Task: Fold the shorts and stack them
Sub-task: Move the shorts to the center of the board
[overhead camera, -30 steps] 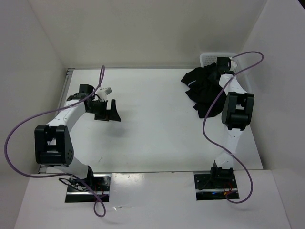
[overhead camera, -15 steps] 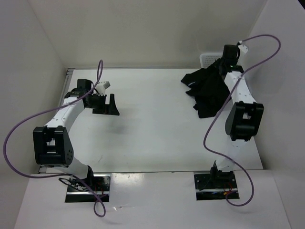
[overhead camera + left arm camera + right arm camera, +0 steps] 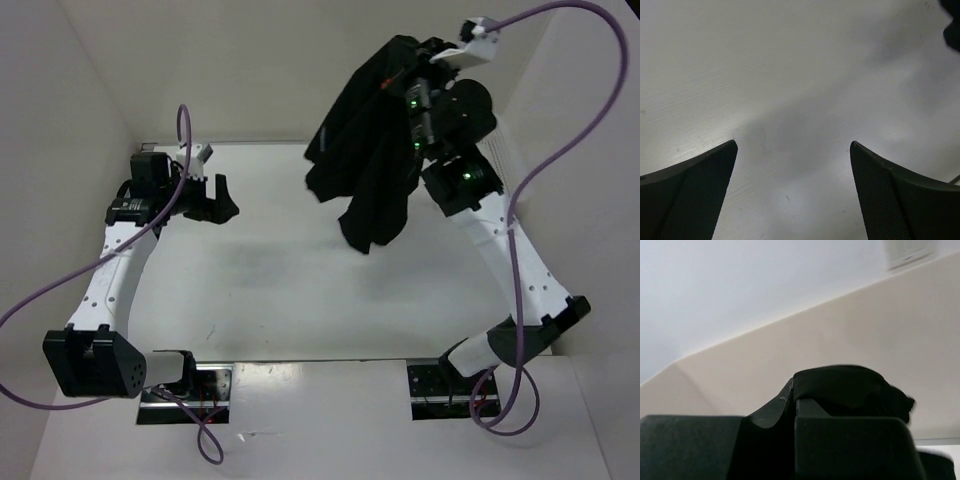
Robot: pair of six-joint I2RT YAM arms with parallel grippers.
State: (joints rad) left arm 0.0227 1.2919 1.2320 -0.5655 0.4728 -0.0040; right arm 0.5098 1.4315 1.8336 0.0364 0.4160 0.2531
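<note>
The black shorts (image 3: 365,150) hang in a loose bunch high above the back right of the table, held from the top by my right gripper (image 3: 412,72), which is shut on them. In the right wrist view the closed fingers (image 3: 840,430) have a fold of the black shorts (image 3: 840,382) draped over their tips, with only wall behind. My left gripper (image 3: 215,197) hovers over the back left of the table, open. Its two dark fingers (image 3: 695,195) stand wide apart over bare tabletop, and a black bit of cloth (image 3: 952,30) shows at the top right corner.
White walls close in the table (image 3: 290,300) at the back and both sides. Purple cables loop from each arm, the right one (image 3: 560,150) arching high toward the right wall. The arm bases sit at the near edge.
The right gripper closed on the shorts at the back right and lifted them high off the table toward the middle. The left arm drew back toward the left rear, still open.
</note>
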